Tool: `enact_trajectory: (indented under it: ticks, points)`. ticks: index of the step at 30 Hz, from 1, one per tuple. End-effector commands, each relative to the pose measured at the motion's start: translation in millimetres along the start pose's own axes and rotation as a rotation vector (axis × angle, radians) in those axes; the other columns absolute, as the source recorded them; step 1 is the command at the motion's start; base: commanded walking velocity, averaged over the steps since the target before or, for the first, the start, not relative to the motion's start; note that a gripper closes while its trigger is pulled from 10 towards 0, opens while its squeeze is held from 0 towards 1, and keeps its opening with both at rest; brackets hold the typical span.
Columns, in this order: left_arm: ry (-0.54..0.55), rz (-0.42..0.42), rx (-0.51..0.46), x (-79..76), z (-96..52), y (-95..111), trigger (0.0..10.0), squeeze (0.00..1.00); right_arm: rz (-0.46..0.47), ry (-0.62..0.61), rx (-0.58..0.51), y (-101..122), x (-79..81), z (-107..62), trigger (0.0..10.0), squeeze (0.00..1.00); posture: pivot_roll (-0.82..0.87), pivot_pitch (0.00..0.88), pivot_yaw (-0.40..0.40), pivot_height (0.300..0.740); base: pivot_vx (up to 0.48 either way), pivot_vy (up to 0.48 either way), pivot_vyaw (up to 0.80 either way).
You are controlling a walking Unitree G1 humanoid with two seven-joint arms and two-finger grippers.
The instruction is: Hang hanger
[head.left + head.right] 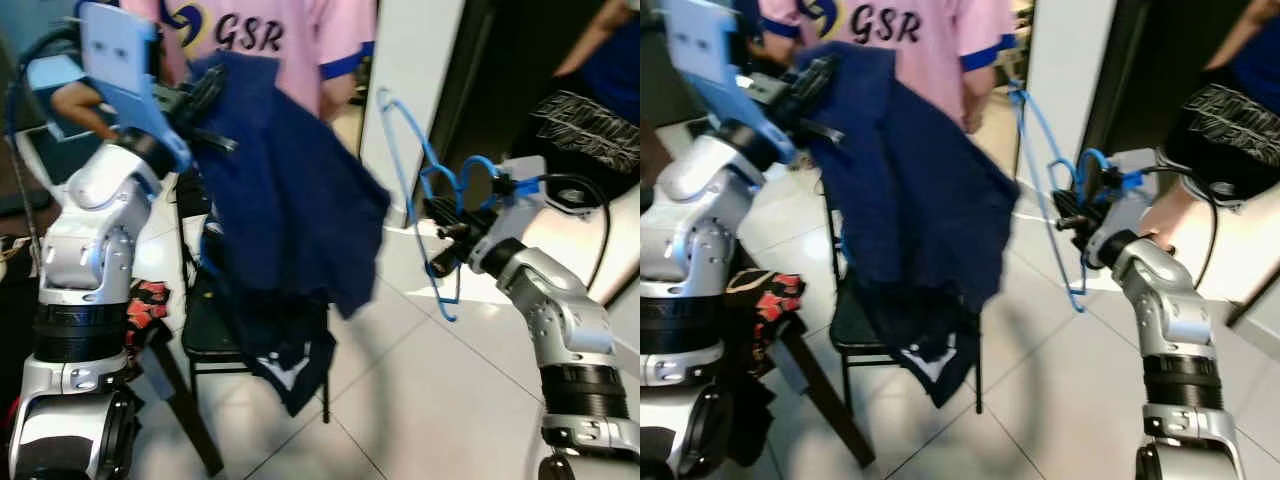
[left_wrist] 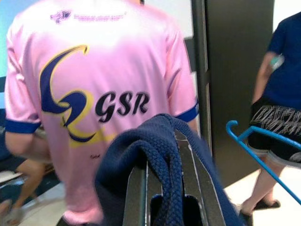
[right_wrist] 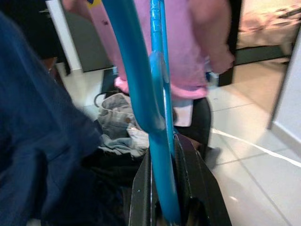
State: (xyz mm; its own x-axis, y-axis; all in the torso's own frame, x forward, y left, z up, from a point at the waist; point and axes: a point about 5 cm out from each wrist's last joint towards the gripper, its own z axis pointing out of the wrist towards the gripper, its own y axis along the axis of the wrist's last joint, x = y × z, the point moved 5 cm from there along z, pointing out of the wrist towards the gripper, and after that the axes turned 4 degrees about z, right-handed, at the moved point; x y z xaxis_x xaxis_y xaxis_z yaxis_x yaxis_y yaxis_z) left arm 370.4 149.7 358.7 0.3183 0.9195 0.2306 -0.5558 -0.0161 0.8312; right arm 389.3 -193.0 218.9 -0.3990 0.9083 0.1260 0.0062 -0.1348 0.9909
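My left gripper [image 1: 205, 90] is raised at the upper left, shut on a dark blue garment [image 1: 290, 210] that hangs down over a black chair [image 1: 215, 335]. In the left wrist view the blue knit cloth [image 2: 157, 155] is pinched between the black fingers [image 2: 136, 197]. To the right, my right gripper [image 1: 445, 225] is shut on a light blue plastic hanger [image 1: 405, 135], held upright beside the garment with a gap between them. The right wrist view shows the hanger's bar [image 3: 157, 117] clamped between the fingers [image 3: 193, 188].
A person in a pink GSR shirt [image 1: 250, 30] stands just behind the garment. Another person in dark blue [image 1: 595, 90] stands at the far right by a dark doorway. A white wall corner [image 1: 410, 90] lies behind the hanger. Clothes [image 3: 117, 127] lie heaped on a low surface.
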Motion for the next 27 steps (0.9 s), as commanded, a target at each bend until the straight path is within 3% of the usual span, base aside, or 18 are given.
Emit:
enact_trajectory:
  ticks: [1,5,13,18,19,22,23,25,26,27]
  points:
    - [-0.042,0.015,-0.009,-8.3,3.7,3.1,10.0,0.0,-0.002,-0.026,-0.001,3.0,-7.5,-3.3,10.0,0.0,-0.02,0.0,-0.021,0.74,0.311,0.0,0.0]
    - [-0.059,0.006,-0.008,-13.6,9.1,3.4,10.0,0.0,-0.007,-0.03,-0.003,5.1,-8.2,-2.5,10.0,0.0,-0.02,0.0,-0.019,0.74,0.297,0.0,0.0]
    - [-0.13,-0.038,-0.002,-34.8,9.4,-1.8,10.0,0.0,-0.004,-0.036,-0.004,4.7,-8.9,-3.4,10.0,0.0,-0.03,0.0,-0.019,0.74,0.0,0.0,0.0]
    - [-0.155,-0.04,0.001,-36.4,9.9,-3.9,10.0,0.0,-0.005,-0.041,-0.003,4.5,-9.9,-3.5,10.0,0.0,-0.03,0.0,-0.021,0.74,0.0,0.0,0.0]
    - [-0.124,0.026,0.055,-18.0,11.6,-18.8,10.0,0.0,-0.006,-0.051,-0.002,4.0,-11.4,-3.3,10.0,0.0,-0.02,0.0,-0.033,0.74,0.0,0.0,0.0]
    - [-0.124,0.026,0.055,-18.0,11.6,-18.8,10.0,0.0,-0.006,-0.051,-0.002,4.0,-11.4,-3.3,10.0,0.0,-0.02,0.0,-0.033,0.74,0.0,0.0,0.0]
    - [-0.066,0.104,0.111,7.5,13.2,-32.2,10.0,0.0,-0.006,-0.061,-0.002,3.9,-13.3,-3.5,10.0,0.0,-0.03,0.0,-0.031,0.74,0.0,0.0,0.0]
    - [-0.066,0.104,0.111,7.5,13.2,-32.2,10.0,0.0,-0.006,-0.061,-0.002,3.9,-13.3,-3.5,10.0,0.0,-0.03,0.0,-0.031,0.74,0.0,0.0,0.0]
    - [-0.022,0.192,0.129,30.9,24.1,-31.3,10.0,0.0,-0.007,-0.089,-0.012,6.2,-19.1,-4.7,10.0,0.0,-0.02,0.0,-0.029,0.74,0.0,0.0,0.0]
    - [-0.022,0.192,0.129,30.9,24.1,-31.3,10.0,0.0,-0.007,-0.089,-0.012,6.2,-19.1,-4.7,10.0,0.0,-0.02,0.0,-0.029,0.74,0.0,0.0,0.0]
